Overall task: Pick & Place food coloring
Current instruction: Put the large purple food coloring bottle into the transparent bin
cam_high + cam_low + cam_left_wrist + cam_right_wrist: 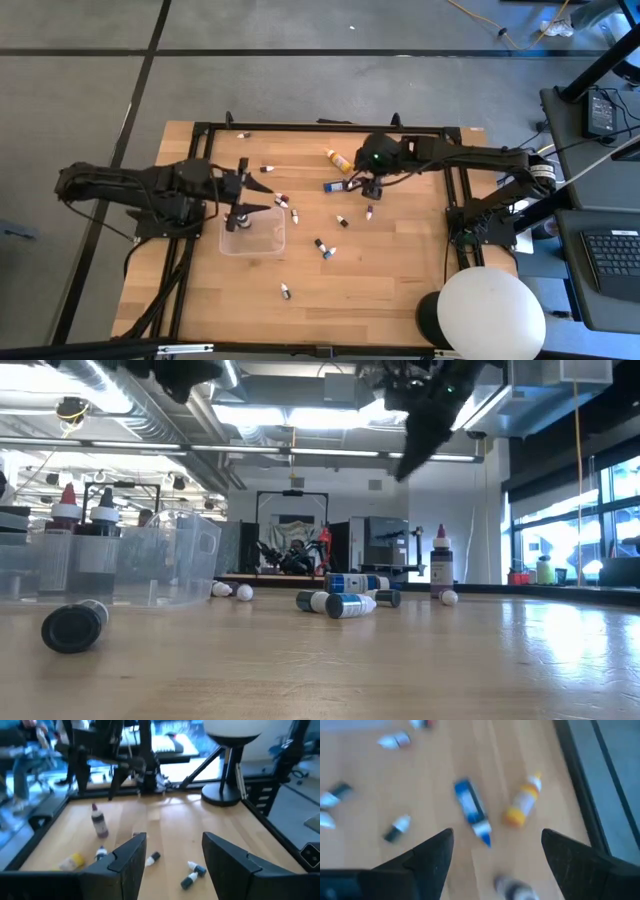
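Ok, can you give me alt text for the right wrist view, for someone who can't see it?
The right gripper hangs open above the wooden table, over a blue bottle lying flat with an orange-yellow bottle beside it. Several tiny bottles, one dark, lie scattered farther off.
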You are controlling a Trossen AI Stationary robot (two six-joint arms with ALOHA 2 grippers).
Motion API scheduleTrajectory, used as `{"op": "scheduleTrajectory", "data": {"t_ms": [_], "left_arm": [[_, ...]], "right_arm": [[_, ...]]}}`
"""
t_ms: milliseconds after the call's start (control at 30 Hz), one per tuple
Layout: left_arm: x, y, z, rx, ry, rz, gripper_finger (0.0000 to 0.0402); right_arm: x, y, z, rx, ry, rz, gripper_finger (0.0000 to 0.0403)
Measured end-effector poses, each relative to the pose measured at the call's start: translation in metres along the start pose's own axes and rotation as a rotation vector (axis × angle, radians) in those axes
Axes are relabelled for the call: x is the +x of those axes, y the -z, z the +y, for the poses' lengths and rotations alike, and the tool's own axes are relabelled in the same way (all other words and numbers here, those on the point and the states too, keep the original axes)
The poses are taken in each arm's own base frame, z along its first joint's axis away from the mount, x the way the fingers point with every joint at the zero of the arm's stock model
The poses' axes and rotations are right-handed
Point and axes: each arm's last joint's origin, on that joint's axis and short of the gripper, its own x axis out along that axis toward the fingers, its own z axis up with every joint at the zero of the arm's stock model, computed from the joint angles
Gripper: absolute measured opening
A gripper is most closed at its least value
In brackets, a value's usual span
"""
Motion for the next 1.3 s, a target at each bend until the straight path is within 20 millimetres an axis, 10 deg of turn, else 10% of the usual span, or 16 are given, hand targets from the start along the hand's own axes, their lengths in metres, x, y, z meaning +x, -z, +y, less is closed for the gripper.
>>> {"op": "scheduleTrajectory", "data": {"t_ms": [433,1300], "left_arm": [[-0.021,0.039,0.004,-0.02,-0.044,-0.12,0.019],[-0.024,0.042,0.004,-0.131,-0.065,-0.097,0.0189]], "right_arm": [[0.008,0.024,-0.054,0.401,0.194,0.146,0.0302],[0.057,0.036,-0.044,0.518,0.115,0.399,0.0302]]}}
